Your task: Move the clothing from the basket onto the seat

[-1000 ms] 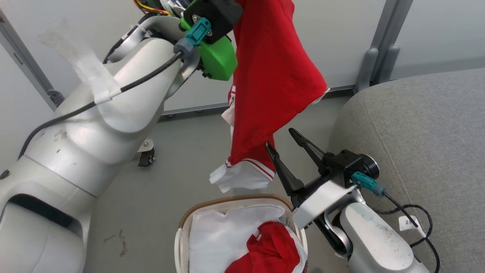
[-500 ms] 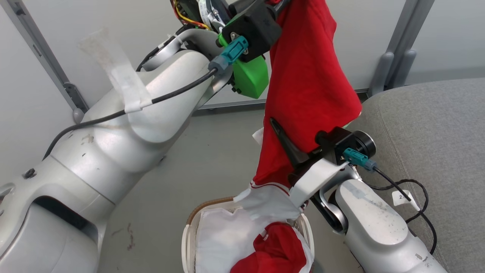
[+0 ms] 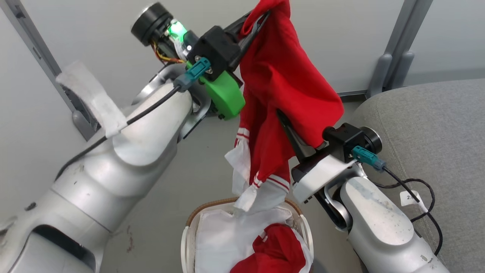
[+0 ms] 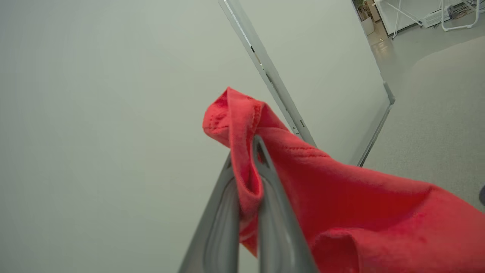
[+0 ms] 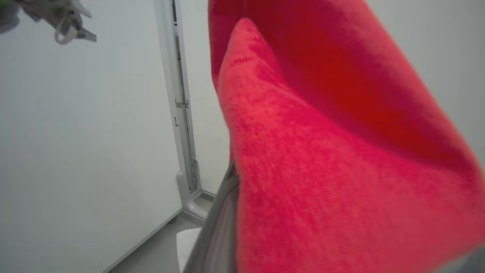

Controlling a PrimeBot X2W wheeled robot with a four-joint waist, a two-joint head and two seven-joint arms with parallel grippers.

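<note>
A red garment with white striped trim hangs in the air above the basket. My left gripper is shut on its top corner; the left wrist view shows both fingers pinching a red fold. My right gripper is shut on the garment's lower middle, with one dark finger showing and the other hidden behind the cloth. Red fabric drapes over that gripper in the right wrist view. A second red garment lies in the basket on the white liner. The grey seat is at the right.
My left arm takes up the left of the head view. A pale wall with grey posts stands behind, over a grey floor. A black cable and a white tag lie on the seat's near edge by my right arm.
My right gripper was open beside the garment's lower hem; it has risen into the cloth and shut on it. The head view has shifted, and the left gripper's wrist now shows.
</note>
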